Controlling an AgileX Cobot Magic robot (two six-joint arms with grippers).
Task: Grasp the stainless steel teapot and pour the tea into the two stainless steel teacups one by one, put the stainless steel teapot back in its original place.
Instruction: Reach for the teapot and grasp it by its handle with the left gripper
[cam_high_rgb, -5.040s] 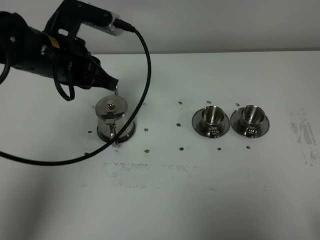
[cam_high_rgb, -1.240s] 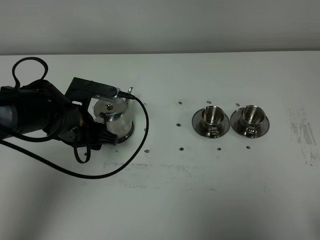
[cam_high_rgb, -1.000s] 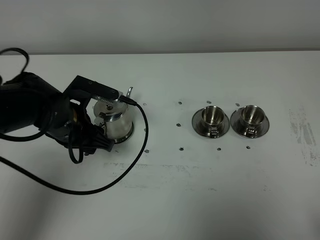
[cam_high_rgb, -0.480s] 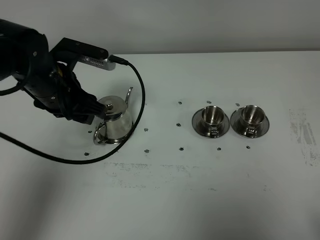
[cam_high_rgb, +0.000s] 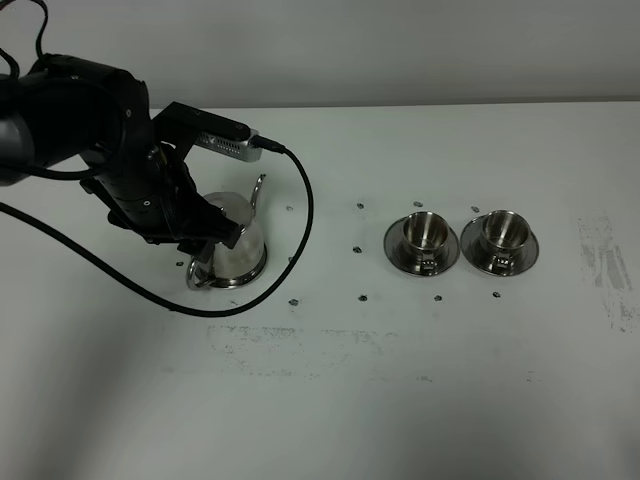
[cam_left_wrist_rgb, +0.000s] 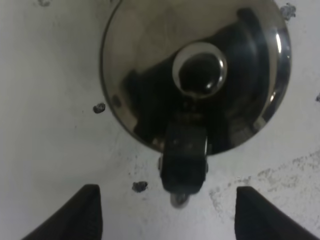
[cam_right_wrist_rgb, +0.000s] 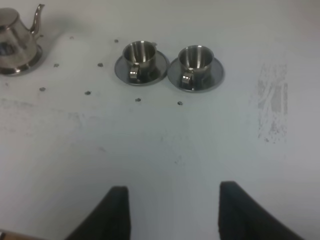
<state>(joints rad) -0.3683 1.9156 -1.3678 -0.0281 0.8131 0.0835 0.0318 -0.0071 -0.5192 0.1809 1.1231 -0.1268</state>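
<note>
The shiny round steel teapot with the thin bent spout and knobbed lid (cam_high_rgb: 238, 248) stands on the left side of the white worktop (cam_high_rgb: 400, 380). It sits right on the worktop, and the rim at the bottom is its own flared foot. That place looks like the pot's home spot. The spout points toward the far edge, and the loop handle (cam_high_rgb: 199, 275) sticks out toward the near edge, where it is easy to reach. The lid is on, so no tea can be seen. The black left gripper (cam_left_wrist_rgb: 172, 212) hangs right over the pot. Its two fingers are spread wide, one on each side of the handle, and they touch nothing. It looks lined up to come down and close on the handle. Well apart, toward the right side of the worktop, are two small shiny steel cups on round steel saucers (cam_high_rgb: 423, 233) (cam_high_rgb: 501, 233). They stand side by side, almost touching, so pouring can go from one to the next. No dark tea shows in them. The right gripper (cam_right_wrist_rgb: 172, 210) waits near the near edge, its fingers spread and holding nothing.
</note>
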